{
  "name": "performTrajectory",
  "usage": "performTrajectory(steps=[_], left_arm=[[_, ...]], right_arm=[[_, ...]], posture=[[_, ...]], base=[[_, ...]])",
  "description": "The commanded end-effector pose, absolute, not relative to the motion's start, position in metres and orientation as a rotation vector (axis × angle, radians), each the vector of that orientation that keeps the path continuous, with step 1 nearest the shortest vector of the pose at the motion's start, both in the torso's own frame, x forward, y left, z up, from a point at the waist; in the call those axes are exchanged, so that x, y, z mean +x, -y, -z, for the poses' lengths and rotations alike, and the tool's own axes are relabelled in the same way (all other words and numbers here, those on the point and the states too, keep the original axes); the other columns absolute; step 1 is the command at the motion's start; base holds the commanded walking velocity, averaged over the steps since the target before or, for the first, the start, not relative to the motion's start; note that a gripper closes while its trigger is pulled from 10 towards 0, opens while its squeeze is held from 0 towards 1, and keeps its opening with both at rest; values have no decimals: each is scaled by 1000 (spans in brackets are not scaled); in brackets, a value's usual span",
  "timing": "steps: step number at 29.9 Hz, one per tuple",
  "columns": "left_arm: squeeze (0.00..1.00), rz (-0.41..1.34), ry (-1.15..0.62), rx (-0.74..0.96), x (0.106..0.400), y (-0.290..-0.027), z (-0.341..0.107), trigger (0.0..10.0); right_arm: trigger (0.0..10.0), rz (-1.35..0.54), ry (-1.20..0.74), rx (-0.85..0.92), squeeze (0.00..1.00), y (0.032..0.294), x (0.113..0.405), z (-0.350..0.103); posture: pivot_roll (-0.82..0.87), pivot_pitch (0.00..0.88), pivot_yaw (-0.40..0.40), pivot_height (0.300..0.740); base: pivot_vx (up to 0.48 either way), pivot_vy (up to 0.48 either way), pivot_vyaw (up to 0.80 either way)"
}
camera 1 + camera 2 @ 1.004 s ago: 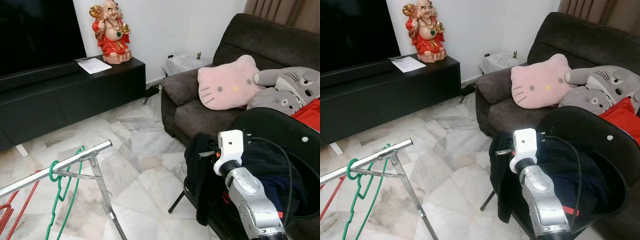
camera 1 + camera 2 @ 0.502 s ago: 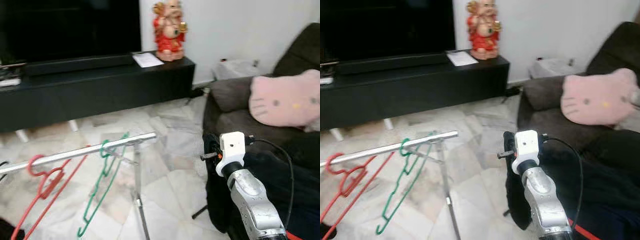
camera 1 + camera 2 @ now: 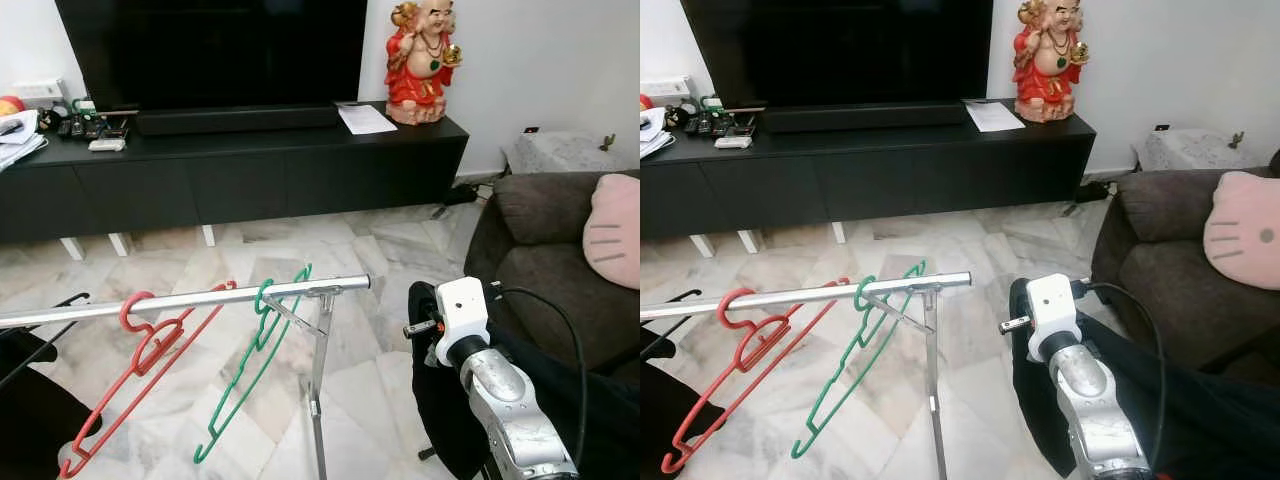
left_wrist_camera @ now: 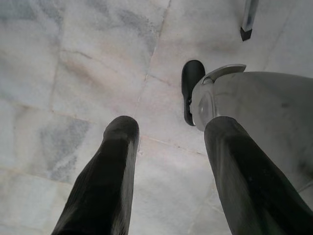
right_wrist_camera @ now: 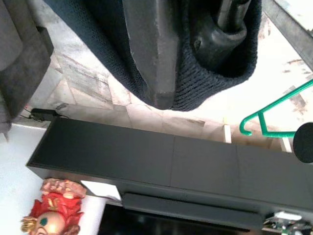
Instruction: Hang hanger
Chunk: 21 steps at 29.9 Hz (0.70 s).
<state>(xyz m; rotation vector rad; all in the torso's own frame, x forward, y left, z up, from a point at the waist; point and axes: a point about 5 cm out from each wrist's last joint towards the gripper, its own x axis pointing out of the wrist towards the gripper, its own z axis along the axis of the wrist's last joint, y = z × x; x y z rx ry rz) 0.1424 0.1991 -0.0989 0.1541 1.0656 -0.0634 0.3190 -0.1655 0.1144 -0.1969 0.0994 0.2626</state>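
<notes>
- Hangers: a green one and a red one hang on the rail.
- Right gripper pinches dark cloth.
- Left gripper hangs spread wide and empty above the floor.

Head pair forward-down; wrists along fingers

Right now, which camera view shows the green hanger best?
The left eye view: the whole green hanger hangs on the silver rail. The right eye view shows it similarly; the right wrist view catches just one end of it.

Bright even daylight, sharp, soft shadows
</notes>
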Motion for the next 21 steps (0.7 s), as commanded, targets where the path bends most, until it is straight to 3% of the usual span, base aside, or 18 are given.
performTrajectory(steps=[1, 16, 21], left_arm=[[0, 74, -1096, 165, 135, -199, 102, 10000], [0, 69, -1093, 157, 135, -199, 102, 10000], [0, 65, -1092, 154, 135, -198, 102, 10000]], right_arm=[[10000, -288, -97, -208, 0, 162, 319, -112], [10000, -280, 20, -205, 0, 163, 322, -131], [10000, -309, -110, -254, 0, 163, 317, -108]], posture=[[-26, 0, -20, 740], [-29, 5, -26, 740], [-24, 7, -28, 740]], base=[[0, 0, 800], [0, 0, 800], [0, 0, 0]])
